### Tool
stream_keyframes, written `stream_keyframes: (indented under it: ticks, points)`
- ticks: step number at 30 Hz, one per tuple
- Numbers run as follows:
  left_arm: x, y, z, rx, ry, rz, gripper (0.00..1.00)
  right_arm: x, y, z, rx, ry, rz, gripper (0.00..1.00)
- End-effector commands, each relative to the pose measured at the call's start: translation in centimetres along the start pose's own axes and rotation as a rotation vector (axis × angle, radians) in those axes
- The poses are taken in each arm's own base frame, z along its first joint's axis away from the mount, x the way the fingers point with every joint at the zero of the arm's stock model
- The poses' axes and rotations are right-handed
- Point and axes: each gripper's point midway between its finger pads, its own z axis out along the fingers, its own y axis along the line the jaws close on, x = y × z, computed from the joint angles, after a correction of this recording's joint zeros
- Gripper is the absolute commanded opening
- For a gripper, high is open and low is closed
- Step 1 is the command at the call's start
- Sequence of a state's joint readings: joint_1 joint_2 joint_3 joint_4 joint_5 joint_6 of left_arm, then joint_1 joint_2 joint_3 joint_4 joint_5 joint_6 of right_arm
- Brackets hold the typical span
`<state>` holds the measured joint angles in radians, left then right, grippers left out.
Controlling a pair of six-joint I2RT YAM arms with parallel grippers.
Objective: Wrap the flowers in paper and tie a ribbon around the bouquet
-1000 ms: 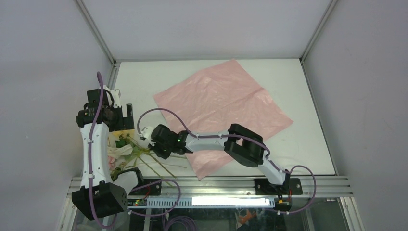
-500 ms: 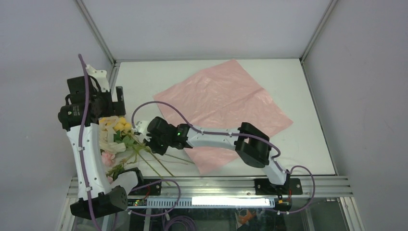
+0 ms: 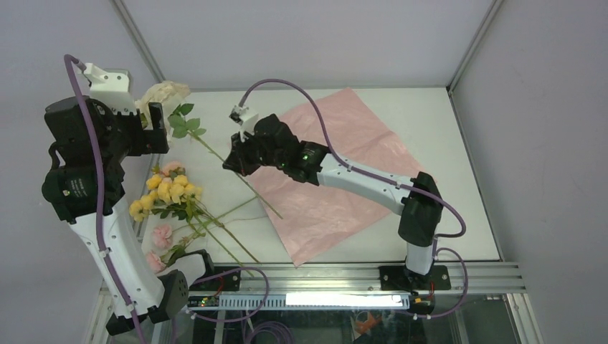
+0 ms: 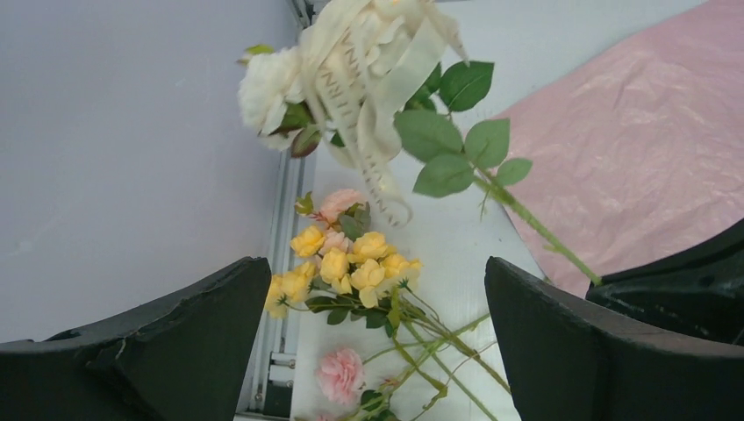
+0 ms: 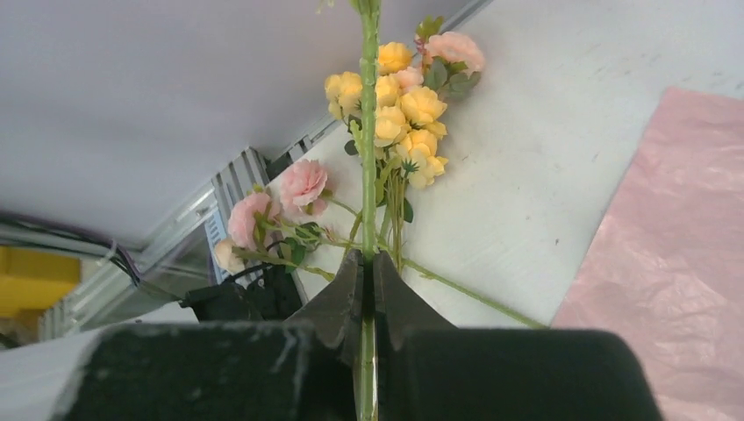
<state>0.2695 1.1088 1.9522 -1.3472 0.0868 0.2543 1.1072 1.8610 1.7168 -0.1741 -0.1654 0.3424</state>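
My right gripper (image 3: 231, 163) (image 5: 367, 263) is shut on the thin green stem (image 5: 368, 132) of a single white flower (image 3: 163, 92) (image 4: 268, 83), which it holds in the air over the table's back left. The cream ribbon (image 4: 368, 79) hangs tangled over that bloom. The other flowers, yellow (image 3: 168, 190) (image 5: 399, 105) and pink (image 3: 163, 233), lie loose at the table's left edge. The paper (image 3: 337, 165), pink side up, lies flat mid-table. My left gripper (image 3: 156, 123) (image 4: 373, 272) is raised at the left, open and holding nothing. No wrapped bouquet is in view.
The metal frame rail (image 3: 308, 272) runs along the near edge, with cables at the left arm's base (image 3: 193, 269). Grey walls (image 3: 64, 43) close in the left, back and right. The right forearm (image 3: 358, 175) stretches over the paper.
The right gripper has closed on one stem and lifted the white flower, with the ribbon on it, up and back out of the bunch. The left arm has risen and pulled away to the left.
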Motion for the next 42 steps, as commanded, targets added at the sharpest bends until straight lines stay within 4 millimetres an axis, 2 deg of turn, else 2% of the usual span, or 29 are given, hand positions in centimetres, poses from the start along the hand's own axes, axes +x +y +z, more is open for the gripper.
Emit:
stream_keyframes:
  ticks: [1,3,5,6,9,11,13,15,18,22,24,27,29,31,34,36,38,40,42]
  points:
    - [-1.9,-0.6,-2.4,0.027,-0.088,0.02,0.99,-4.9,1.3,-3.2,-0.09,-0.078,0.179,0.0]
    - [-2.2,-0.9,-2.8,0.039,-0.1,0.019,0.99,-3.8,1.0,-2.9,-0.124,0.006,0.3,0.0]
    - [-2.1,-1.1,-2.7,0.05,-0.094,0.014,0.99,-1.3,0.7,-2.1,-0.077,0.115,0.271,0.0]
    - [-1.8,-1.2,-2.2,0.056,-0.078,0.011,0.99,0.3,1.2,-1.9,-0.04,0.17,0.217,0.0]
    - [1.5,-1.1,1.0,0.074,0.079,0.01,0.99,1.3,1.8,-1.7,0.004,0.173,0.04,0.0]
    - [4.9,-1.3,3.2,0.117,0.254,0.018,0.99,2.0,0.8,-1.6,0.04,0.161,0.028,0.0]
    - [7.2,-2.5,4.1,0.198,0.387,-0.006,0.99,3.0,-0.3,-1.9,0.077,0.171,0.024,0.0]
    - [8.1,-3.7,5.0,0.27,0.421,-0.043,0.99,4.0,-0.8,-2.3,0.087,0.191,0.028,0.0]
    - [10.2,-3.9,7.2,0.285,0.51,-0.082,0.99,5.5,-1.9,-3.0,0.132,0.226,0.017,0.0]
    - [13.3,-3.0,9.2,0.246,0.643,-0.073,0.92,5.6,-3.5,-5.3,0.225,0.244,-0.061,0.0]
    - [14.2,-3.1,9.6,0.255,0.661,-0.065,0.91,5.3,-5.3,-6.9,0.318,0.247,-0.126,0.0]
    - [14.3,-3.5,9.6,0.267,0.644,-0.078,0.92,3.8,-8.3,-10.2,0.547,0.253,-0.283,0.0]
    - [14.1,-3.8,9.6,0.277,0.628,-0.088,0.92,0.9,-9.4,-12.9,0.727,0.218,-0.491,0.0]
    - [13.7,-4.1,9.5,0.288,0.606,-0.098,0.93,-2.1,-8.3,-14.6,0.801,0.183,-0.725,0.0]
    - [12.9,-4.8,9.3,0.317,0.567,-0.119,0.93,-4.4,-5.2,-14.9,0.756,0.138,-1.073,0.0]
    - [12.0,-5.0,9.0,0.321,0.523,-0.138,0.93,-4.5,-3.6,-14.4,0.671,0.144,-1.327,0.0]
    - [10.8,-4.5,8.9,0.284,0.459,-0.171,0.94,-3.3,-3.2,-13.6,0.601,0.195,-1.469,0.0]
    - [9.3,-3.1,8.8,0.21,0.385,-0.216,0.95,-2.4,-3.9,-13.4,0.602,0.285,-1.536,0.0]
    - [7.9,-1.3,8.7,0.114,0.32,-0.245,0.96,-1.2,-5.4,-13.5,0.639,0.404,-1.596,0.0]
